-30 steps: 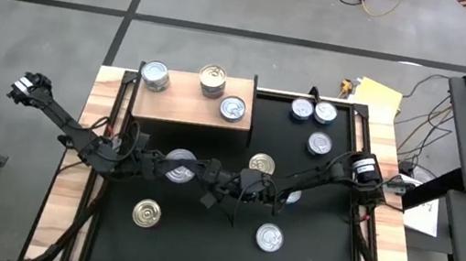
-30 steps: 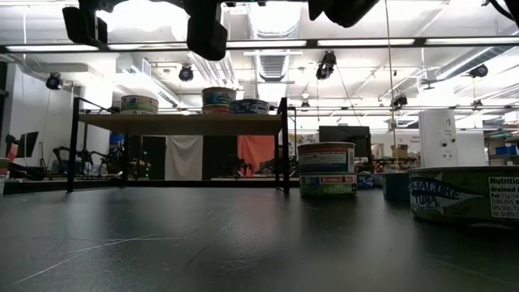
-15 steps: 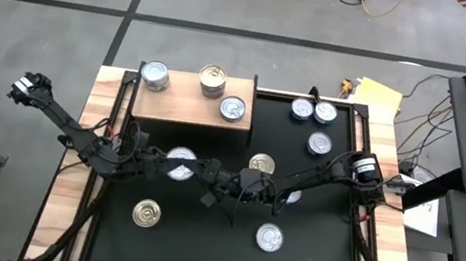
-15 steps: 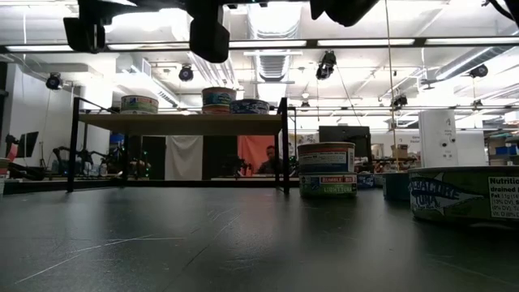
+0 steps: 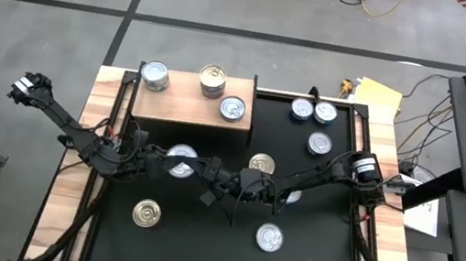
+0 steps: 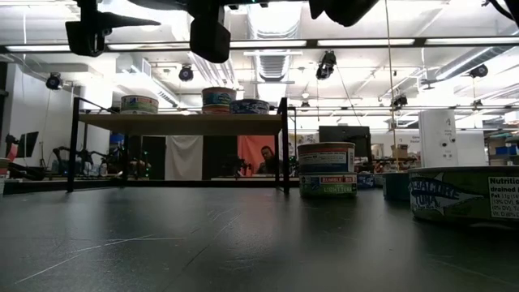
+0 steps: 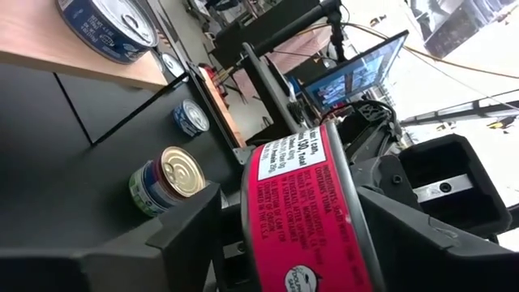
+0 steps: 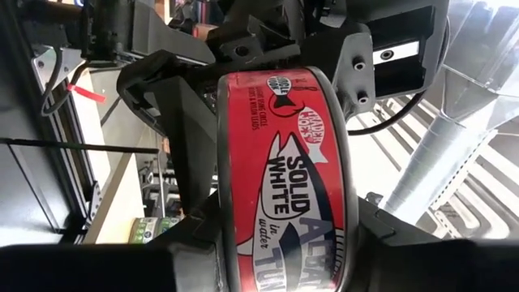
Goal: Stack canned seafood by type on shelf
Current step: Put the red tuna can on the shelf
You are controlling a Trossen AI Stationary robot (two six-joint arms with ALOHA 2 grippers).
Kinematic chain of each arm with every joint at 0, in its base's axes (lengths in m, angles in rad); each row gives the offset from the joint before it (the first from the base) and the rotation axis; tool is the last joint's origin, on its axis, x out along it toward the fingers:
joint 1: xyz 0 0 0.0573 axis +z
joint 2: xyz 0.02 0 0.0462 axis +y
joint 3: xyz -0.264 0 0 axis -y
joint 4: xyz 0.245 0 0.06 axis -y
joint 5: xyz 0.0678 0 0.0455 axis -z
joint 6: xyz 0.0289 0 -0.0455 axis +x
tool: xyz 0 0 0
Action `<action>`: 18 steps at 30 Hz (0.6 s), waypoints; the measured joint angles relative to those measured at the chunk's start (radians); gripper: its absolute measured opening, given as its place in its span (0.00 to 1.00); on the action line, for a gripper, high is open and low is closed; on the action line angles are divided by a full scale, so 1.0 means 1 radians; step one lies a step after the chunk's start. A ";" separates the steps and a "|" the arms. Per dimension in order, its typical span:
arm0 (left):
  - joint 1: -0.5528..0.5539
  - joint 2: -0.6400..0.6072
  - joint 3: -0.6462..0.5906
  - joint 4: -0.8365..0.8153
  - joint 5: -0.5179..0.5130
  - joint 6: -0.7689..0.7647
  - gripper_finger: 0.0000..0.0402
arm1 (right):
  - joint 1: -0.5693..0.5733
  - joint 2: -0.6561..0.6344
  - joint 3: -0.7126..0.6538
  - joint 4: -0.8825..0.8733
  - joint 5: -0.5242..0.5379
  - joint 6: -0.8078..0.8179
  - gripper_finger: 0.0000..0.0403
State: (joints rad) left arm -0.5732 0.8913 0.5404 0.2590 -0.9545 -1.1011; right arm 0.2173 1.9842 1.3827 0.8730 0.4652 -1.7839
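A red-labelled tuna tin [image 7: 302, 212] [image 8: 284, 162] is held in the air over the middle of the table. My left gripper [image 5: 214, 183] [image 7: 284, 227] and my right gripper [image 5: 239, 190] [image 8: 284, 235] meet there, fingertips toward each other, both shut on this tin. In the high view its silver end shows between the grippers. The wooden shelf [image 5: 189, 105] [image 6: 178, 123] stands at the far left and bears tins: one silver-topped [image 5: 156, 75], one gold-topped [image 5: 213, 78] on top of another, and one blue-labelled [image 5: 233, 108]. Several more tins stand on the black table. My left gripper pinches the red tin between its two fingers [image 7: 182, 239]. One finger lies on each flat end, and the label wall [image 7: 292, 174] faces the camera. The tin is lifted clear and is held level. My right gripper pinches the same tin from the opposite side, one finger [image 8: 190, 243] on each flat end beside the label wall [image 8: 280, 243]. The left gripper's fingers show beyond it on the tin's far half.
On the table stand a gold tin [image 5: 262, 164], a gold one [image 5: 147, 213] near the front, a blue one [image 5: 269, 238], and three blue ones [image 5: 314, 115] at the far right. A person shows in the room beyond.
Both grippers have stayed together on the red tin at the table's middle. In the low view a part of the left arm at the top left has shifted slightly.
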 joint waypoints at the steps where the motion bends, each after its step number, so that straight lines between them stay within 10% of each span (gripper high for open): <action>1: 0.000 0.000 0.000 0.000 -0.002 -0.003 0.65 | 0.000 0.000 0.000 0.000 0.000 -0.001 0.32; 18: 0.000 -0.007 0.000 0.006 -0.013 -0.033 0.72 | -0.014 -0.008 -0.001 0.020 0.029 0.041 0.48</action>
State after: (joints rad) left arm -0.5732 0.8842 0.5400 0.2647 -0.9676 -1.1345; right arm 0.2032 1.9766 1.3819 0.8932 0.4938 -1.7431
